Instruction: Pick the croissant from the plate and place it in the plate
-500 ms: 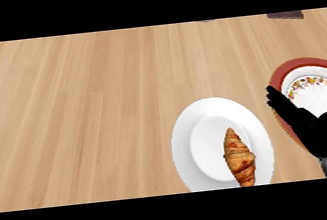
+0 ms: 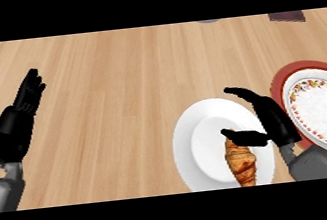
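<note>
We see the right hand [image 2: 271, 120] over the right half of the white plate [image 2: 200, 148], fingers stretched up and away from the wrist, relaxed, grasping nothing. Its thumb [image 2: 245, 137] sticks out to the hand's left and sits right at the top end of the croissant [image 2: 242, 163]; we cannot tell whether it touches the pastry or only hangs above it. The croissant lies just left of and below the palm, on the white plate's lower right part, lengthwise, its lower end toward the view's bottom edge. Nothing is curled round it.

Just right of the right hand we see the red plate [image 2: 282, 82], red rim, with a patterned plate [image 2: 322, 110] lying in it: white middle, flowery border. The hand's wrist overlaps the red plate's lower left rim. The two plate sets sit just beside each other.

The left hand [image 2: 16, 127] rests at the view's left edge, well apart from both plates, released, fingers straight and pointing up.

All stands on the wooden counter [image 2: 120, 86]. Far above the right hand, at the counter's top edge, we see a dark object [image 2: 287, 16] and a grey object [image 2: 208, 21], both cut off, too little showing to name.
</note>
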You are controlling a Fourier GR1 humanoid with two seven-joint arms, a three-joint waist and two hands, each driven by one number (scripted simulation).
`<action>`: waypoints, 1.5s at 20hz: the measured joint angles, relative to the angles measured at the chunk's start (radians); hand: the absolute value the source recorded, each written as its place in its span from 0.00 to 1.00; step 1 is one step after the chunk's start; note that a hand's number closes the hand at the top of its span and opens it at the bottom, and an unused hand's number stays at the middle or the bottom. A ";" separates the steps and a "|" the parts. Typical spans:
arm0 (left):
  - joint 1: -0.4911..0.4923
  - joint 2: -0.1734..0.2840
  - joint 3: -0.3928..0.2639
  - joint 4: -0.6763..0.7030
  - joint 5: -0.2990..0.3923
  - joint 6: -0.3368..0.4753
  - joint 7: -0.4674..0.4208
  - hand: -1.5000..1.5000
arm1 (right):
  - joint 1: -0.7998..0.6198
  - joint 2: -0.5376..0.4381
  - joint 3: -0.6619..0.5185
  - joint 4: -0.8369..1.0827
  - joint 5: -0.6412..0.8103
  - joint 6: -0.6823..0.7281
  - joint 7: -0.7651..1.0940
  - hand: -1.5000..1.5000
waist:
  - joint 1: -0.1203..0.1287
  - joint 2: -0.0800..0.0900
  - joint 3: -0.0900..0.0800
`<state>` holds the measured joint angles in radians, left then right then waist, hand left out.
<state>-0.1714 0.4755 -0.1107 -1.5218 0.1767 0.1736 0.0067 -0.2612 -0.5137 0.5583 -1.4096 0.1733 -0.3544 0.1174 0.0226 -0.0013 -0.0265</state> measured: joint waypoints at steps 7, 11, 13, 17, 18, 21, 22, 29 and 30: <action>-0.027 -0.059 -0.050 0.061 -0.026 0.018 0.047 0.50 | 0.037 0.187 0.206 0.029 0.409 -0.256 0.288 0.00 | -0.034 -0.010 0.014; -0.045 -0.080 -0.060 0.074 -0.037 0.029 0.074 0.50 | 0.031 0.203 0.273 0.005 0.668 -0.258 0.463 0.00 | -0.044 -0.016 0.015; -0.058 -0.092 -0.063 0.089 -0.049 0.041 0.080 0.50 | 0.016 0.214 0.300 -0.042 0.790 -0.205 0.557 0.00 | -0.050 -0.015 0.018; -0.059 -0.092 -0.059 0.089 -0.054 0.040 0.084 0.50 | -0.024 0.270 0.335 -0.157 0.969 0.000 0.757 0.00 | -0.048 -0.014 0.021; -0.058 -0.092 -0.059 0.086 -0.053 0.038 0.086 0.50 | -0.030 0.280 0.340 -0.185 0.989 0.069 0.800 0.00 | -0.048 -0.015 0.021; -0.055 -0.098 -0.064 0.092 -0.062 0.040 0.082 0.50 | -0.033 0.309 0.350 -0.232 1.007 0.268 0.903 0.00 | -0.049 -0.013 0.021; -0.059 -0.097 -0.063 0.092 -0.061 0.036 0.084 0.50 | -0.040 0.324 0.343 -0.242 1.003 0.333 0.925 0.00 | -0.047 -0.012 0.021; -0.067 -0.104 -0.057 0.094 -0.065 0.033 0.081 0.50 | -0.036 0.419 0.266 -0.314 0.975 0.612 0.994 0.00 | -0.040 -0.006 0.023; -0.069 -0.103 -0.055 0.096 -0.066 0.031 0.081 0.50 | -0.033 0.433 0.256 -0.315 0.973 0.632 0.998 0.00 | -0.039 -0.006 0.023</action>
<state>-0.2409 0.3725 -0.1659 -1.4259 0.1108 0.2044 0.0881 -0.2939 -0.0806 0.8146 -1.7250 1.1467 0.2780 1.1156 -0.0161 -0.0069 -0.0034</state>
